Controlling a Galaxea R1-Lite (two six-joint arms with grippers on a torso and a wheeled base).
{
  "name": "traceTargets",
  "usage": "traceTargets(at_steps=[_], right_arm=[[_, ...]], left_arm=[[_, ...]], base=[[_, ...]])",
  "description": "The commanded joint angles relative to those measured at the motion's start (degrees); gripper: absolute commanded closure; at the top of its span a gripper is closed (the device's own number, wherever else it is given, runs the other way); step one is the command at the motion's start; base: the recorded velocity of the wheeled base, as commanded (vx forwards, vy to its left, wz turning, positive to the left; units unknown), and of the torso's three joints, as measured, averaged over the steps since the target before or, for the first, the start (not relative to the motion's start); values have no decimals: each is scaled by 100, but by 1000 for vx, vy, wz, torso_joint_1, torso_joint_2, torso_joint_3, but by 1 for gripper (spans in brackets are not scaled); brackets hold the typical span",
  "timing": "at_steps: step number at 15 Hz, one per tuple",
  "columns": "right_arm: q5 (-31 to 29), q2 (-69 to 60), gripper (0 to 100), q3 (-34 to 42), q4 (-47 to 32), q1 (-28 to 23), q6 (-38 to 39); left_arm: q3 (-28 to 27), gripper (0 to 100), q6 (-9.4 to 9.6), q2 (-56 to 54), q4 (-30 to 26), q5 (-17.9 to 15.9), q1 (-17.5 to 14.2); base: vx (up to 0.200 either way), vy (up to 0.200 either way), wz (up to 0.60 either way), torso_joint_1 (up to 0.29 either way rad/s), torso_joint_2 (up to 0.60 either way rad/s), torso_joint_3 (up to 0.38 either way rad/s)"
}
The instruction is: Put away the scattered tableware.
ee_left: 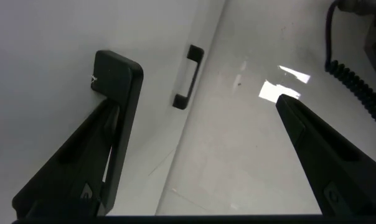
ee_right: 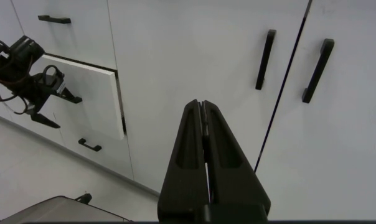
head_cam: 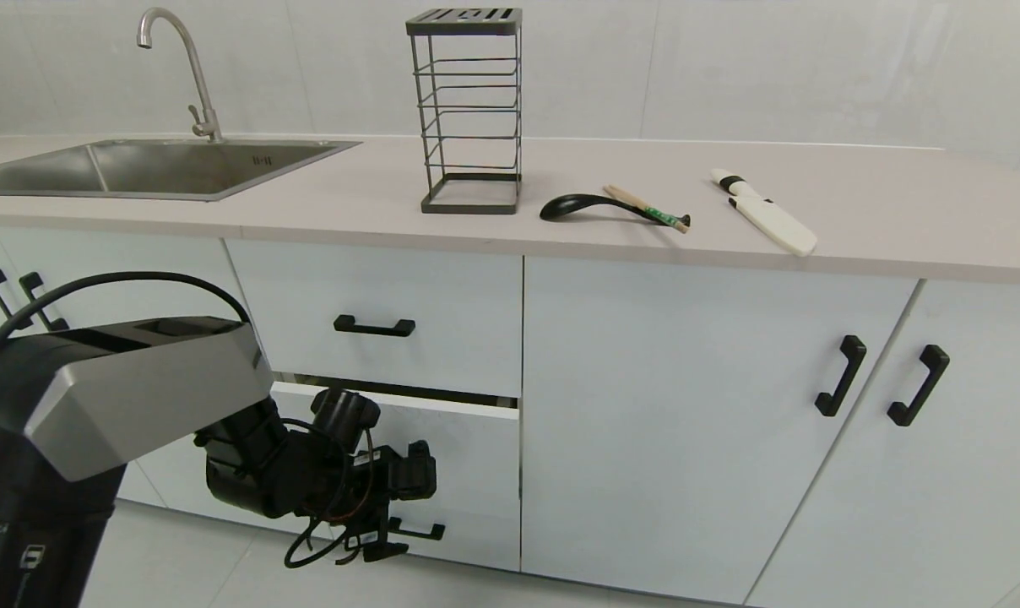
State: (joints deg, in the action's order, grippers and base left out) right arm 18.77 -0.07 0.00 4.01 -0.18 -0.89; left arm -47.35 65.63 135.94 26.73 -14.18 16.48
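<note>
Pale matte counter (head_cam: 898,203) over white flat-front cabinets, with a steel sink (head_cam: 155,165) at the robot's left and a black wire rack (head_cam: 472,110) mid-counter. The tableware lies just right of the rack. A glossy black ladle (head_cam: 590,207) has its long axis along the counter's front edge, bowl toward the rack. Wooden chopsticks (head_cam: 645,209) cross its handle obliquely. Farther right, apart, a smooth white utensil (head_cam: 767,215) runs from back-left to front-right. The left gripper (head_cam: 387,532) is low down at the black bar handle (head_cam: 421,531) of a partly open drawer (head_cam: 468,456). Its jaws are spread wide, the handle beside one finger, nothing clamped. The right gripper (ee_right: 203,109) faces the cabinet doors, jaws pressed together, empty. All the tableware sits above and to the right of the left gripper, so the right arm is probably nearer.
</note>
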Motion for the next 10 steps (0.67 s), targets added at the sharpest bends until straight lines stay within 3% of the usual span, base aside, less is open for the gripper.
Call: traceTargets(at_steps=[1,5,7,10], right_arm=[[4,7,100,0,3,1,1],[4,7,100,0,3,1,1],[4,7,100,0,3,1,10],[4,7,100,0,3,1,27]], left_arm=[[-2,0,2,-67,86,3,-5],[437,0,11,-366,86,-15,13],[718,0,195,-560,78,-120,13],[1254,0,239,-911,34,-226,13]], base=[[0,0,0,0,0,0],[0,0,0,0,0,0],[0,0,0,0,0,0],[0,0,0,0,0,0]])
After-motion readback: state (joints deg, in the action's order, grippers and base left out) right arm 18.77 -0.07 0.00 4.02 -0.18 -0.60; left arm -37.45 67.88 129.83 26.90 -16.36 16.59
